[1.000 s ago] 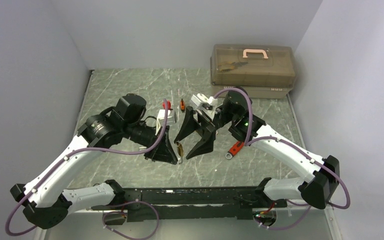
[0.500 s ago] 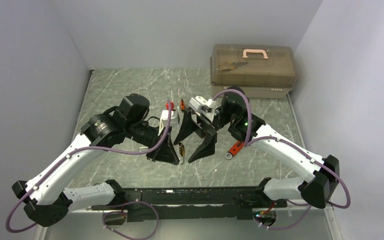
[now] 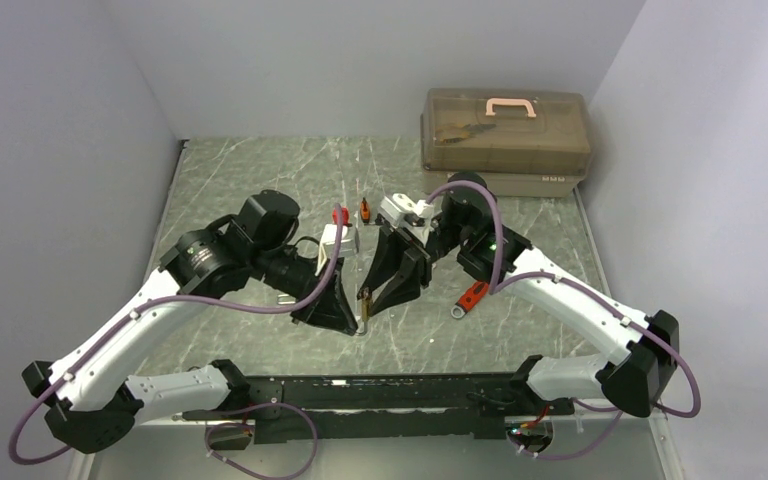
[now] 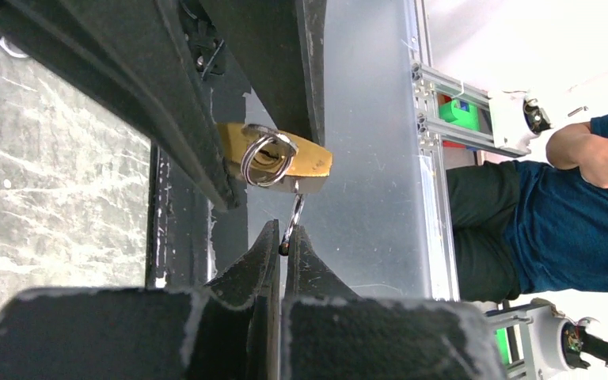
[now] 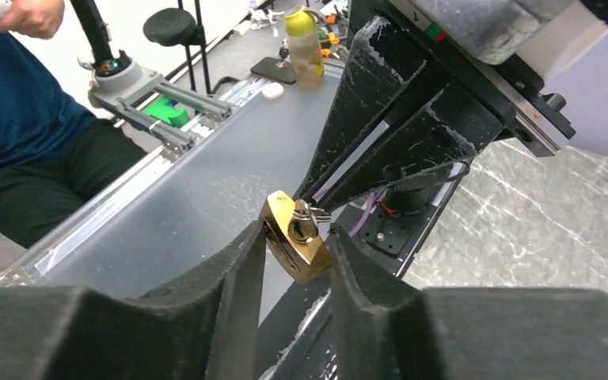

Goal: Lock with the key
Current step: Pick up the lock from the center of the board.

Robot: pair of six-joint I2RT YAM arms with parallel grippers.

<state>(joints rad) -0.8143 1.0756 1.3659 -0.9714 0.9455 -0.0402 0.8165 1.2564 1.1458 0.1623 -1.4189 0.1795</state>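
The small brass padlock [image 4: 313, 158] hangs above the grey marbled desk [image 3: 260, 170], front and centre, between the closing fingers of the right gripper [image 5: 297, 245]. The left gripper [image 4: 283, 241] has its fingers pinched on the padlock's thin steel shackle. The key may not be fully seated, as the keyway is hidden. The turn likely wants a rigid left grip while the right wrist rotates about the key's axis, with no sideways pull.
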